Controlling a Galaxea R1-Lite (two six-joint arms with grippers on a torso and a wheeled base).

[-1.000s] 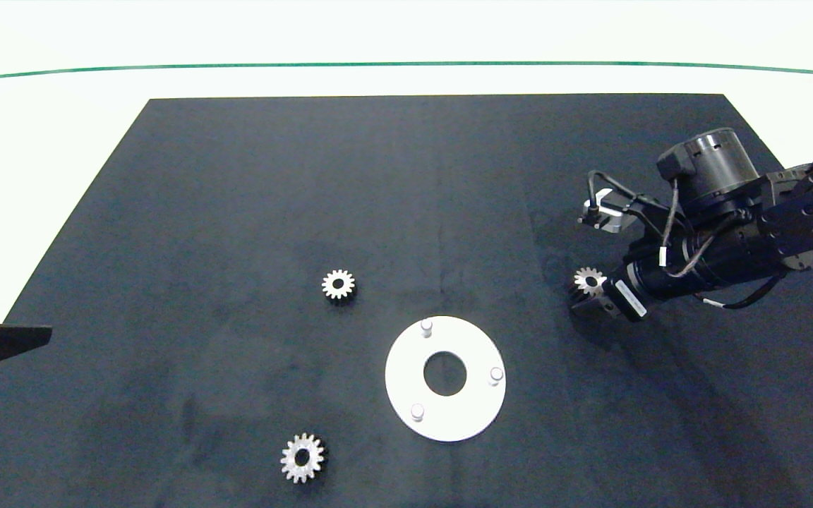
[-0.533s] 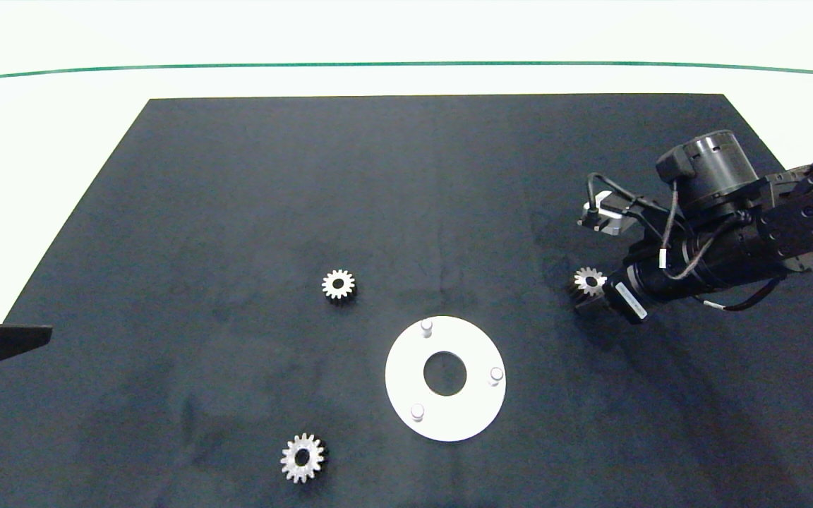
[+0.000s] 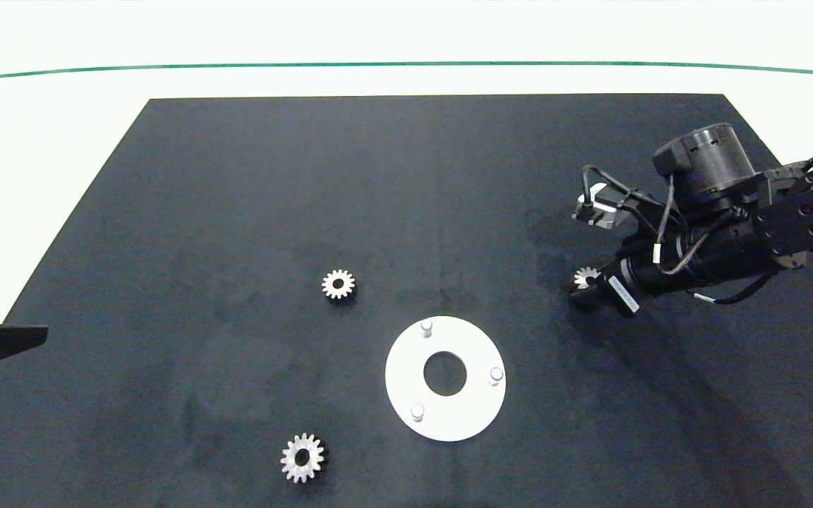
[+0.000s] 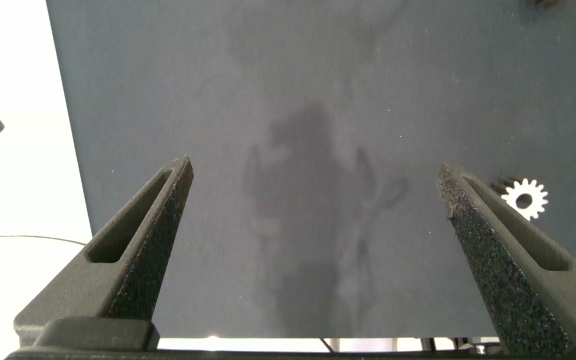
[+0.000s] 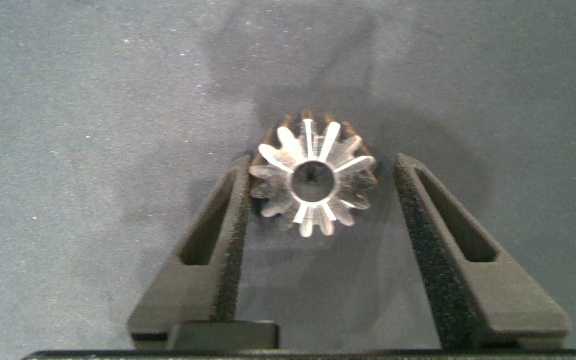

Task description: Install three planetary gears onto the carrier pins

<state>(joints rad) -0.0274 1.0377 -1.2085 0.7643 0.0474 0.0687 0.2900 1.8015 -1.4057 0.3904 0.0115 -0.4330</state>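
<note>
A white tabletop (image 3: 61, 141) carried a dark mat (image 3: 237, 197) on which all the parts lay. Toward the near side of the mat sat the flat white disc (image 3: 463, 416), bearing the three upright carrier pins (image 3: 426, 327), one at its far edge, one at its right edge and one at its near-left edge; all three were bare, so by this showing no gear was yet installed. The right gripper (image 5: 318, 225) had its arm reaching in from the right edge and was lowered to the mat well to the right of the disc and slightly beyond it. The left gripper (image 4: 313, 230) was parked over the mat's left margin, fingers spread wide and holding nothing. Of the three planetary gears, one (image 3: 302, 458) lay near the front edge, left of the disc; a second (image 3: 338, 284) lay beyond and left of the disc; the third (image 5: 313, 180) lay flat, bore axis upright, between the right fingers (image 5: 230, 240). These stood apart: one side sat at or against the teeth, the other showed a clear gap. The right arm was plainly the nearer, and closing seemed the coming move, after which the gear would travel leftward to the nearest pin.
</note>
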